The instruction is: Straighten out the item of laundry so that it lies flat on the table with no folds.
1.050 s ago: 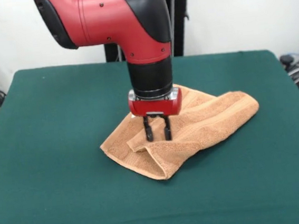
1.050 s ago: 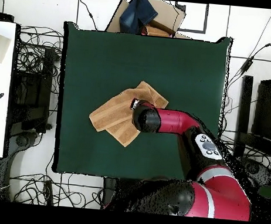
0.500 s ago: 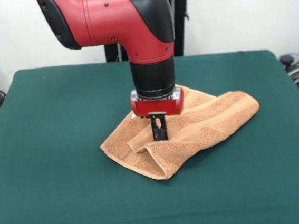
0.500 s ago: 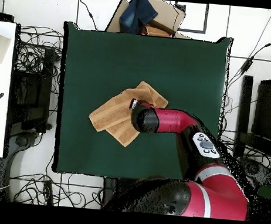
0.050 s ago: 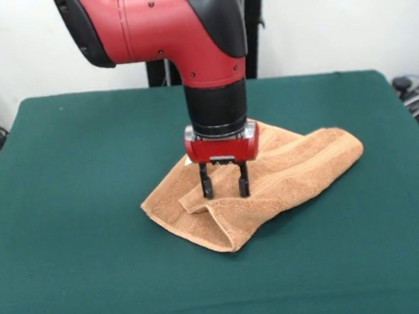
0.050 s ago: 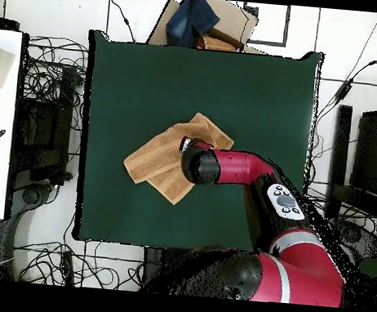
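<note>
From the front, the orange-tan towel (image 5: 260,184) lies crumpled near the middle of the green table (image 5: 76,236), its long way running from low left up to the right, and the gripper (image 5: 225,188) stands on it spread wide, where half a second ago it was pinched together. From above, the towel (image 6: 154,161) slants from lower left to upper right, with the gripper hidden under the red arm (image 6: 236,167).

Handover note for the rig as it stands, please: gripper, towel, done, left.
Gripper: open, jaws spread, tips down at the towel, holding nothing.
Towel: near the middle of the table, crumpled, one flap folded over on the front-view left side, ridges across it.
Done: nothing visible; the towel is not flat.
Left: grip an edge or the folded flap, pull it open, smooth out the remaining folds.
</note>
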Robot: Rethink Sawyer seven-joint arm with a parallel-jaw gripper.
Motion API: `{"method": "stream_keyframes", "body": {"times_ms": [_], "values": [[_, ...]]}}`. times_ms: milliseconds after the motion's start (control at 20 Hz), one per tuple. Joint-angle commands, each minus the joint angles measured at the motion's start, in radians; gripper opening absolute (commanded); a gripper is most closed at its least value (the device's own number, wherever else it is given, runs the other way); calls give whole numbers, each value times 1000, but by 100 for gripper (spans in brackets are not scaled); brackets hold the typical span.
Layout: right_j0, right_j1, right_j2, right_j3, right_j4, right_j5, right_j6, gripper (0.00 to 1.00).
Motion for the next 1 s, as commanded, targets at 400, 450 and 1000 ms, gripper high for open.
{"method": "stream_keyframes", "body": {"times_ms": [400,450,1000], "values": [[73,-16,-28,-44,-53,39,8,100],[75,-11,-30,-49,-53,40,7,100],[199,212,-149,-289,-29,-7,62,100]]}}
